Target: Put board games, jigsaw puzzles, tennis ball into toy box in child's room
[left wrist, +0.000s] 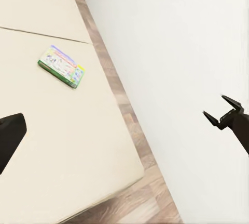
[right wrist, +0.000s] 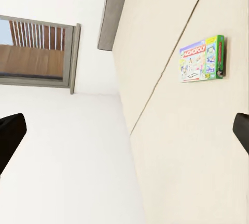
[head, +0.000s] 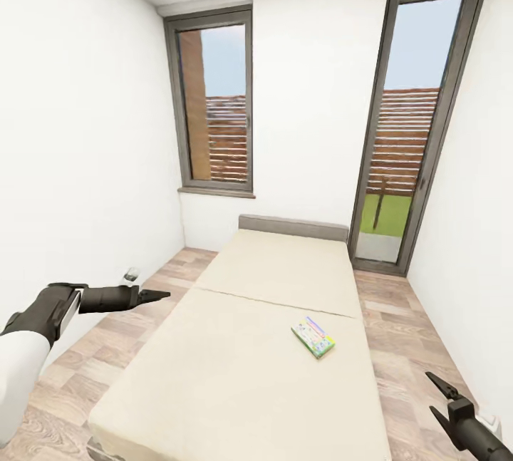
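We face the bed (head: 271,318); a green-edged board game (head: 313,336) lies at one o'clock. Left gripper (head: 158,295) looks closed, right gripper (head: 443,398) spread, both empty. Reaching across risks overstretching.

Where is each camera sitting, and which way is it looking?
Head view: up on the robot's head, looking forward and down over the bed toward two windows; the left gripper and right gripper show.
Left wrist view: on the left arm, looking across the bed at the board game; the right gripper's open fingers show near the wall.
Right wrist view: on the right arm, looking over the bed toward the headboard.
All three views share the green-edged board game.
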`<state>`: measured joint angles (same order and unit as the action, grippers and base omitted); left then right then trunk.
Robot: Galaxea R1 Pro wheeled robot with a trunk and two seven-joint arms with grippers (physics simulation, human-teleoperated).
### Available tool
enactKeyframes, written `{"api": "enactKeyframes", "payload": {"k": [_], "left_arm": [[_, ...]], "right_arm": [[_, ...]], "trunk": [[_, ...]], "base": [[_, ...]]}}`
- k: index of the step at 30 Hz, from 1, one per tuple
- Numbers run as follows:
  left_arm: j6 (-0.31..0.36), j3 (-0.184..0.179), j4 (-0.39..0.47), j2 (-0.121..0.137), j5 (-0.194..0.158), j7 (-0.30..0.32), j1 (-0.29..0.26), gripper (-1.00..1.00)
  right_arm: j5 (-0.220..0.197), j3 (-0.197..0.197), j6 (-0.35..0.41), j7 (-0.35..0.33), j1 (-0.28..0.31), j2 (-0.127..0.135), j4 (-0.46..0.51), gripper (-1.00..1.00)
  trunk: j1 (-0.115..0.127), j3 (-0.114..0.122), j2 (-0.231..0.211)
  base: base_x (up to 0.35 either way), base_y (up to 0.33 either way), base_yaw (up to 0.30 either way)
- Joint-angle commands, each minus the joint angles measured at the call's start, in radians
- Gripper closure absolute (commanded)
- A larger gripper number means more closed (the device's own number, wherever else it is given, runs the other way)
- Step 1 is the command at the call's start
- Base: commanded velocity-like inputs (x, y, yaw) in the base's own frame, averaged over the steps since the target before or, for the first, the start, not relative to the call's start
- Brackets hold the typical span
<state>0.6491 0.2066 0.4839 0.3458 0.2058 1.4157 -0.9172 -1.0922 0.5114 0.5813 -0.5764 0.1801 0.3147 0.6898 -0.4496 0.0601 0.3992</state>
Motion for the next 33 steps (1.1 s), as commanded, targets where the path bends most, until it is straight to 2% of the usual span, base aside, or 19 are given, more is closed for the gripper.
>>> {"api": "enactKeyframes", "payload": {"k": [1, 26, 33], "left_arm": [[0.011, 0.007, 0.001, -0.001, 0.011, 0.008, 0.000, -1.00], [0.011, 0.007, 0.001, -0.001, 0.011, 0.008, 0.000, -1.00], [0.011, 0.005, 0.001, -0.001, 0.012, 0.008, 0.000, -1.00]], "right_arm": [[-0.005, 0.002, 0.008, 0.000, 0.001, 0.000, -0.001, -1.00], [-0.003, 0.002, 0.008, 0.000, 0.001, 0.000, -0.003, -1.00], [-0.003, 0.002, 0.008, 0.000, 0.001, 0.000, -0.001, -1.00]], "trunk": [[0.000, 0.000, 0.001], [0.000, 0.000, 0.001], [0.000, 0.000, 0.001]], "base": [[0.000, -0.001, -0.279], [0.000, -0.008, -0.278], [0.000, -0.177, -0.094]]}}
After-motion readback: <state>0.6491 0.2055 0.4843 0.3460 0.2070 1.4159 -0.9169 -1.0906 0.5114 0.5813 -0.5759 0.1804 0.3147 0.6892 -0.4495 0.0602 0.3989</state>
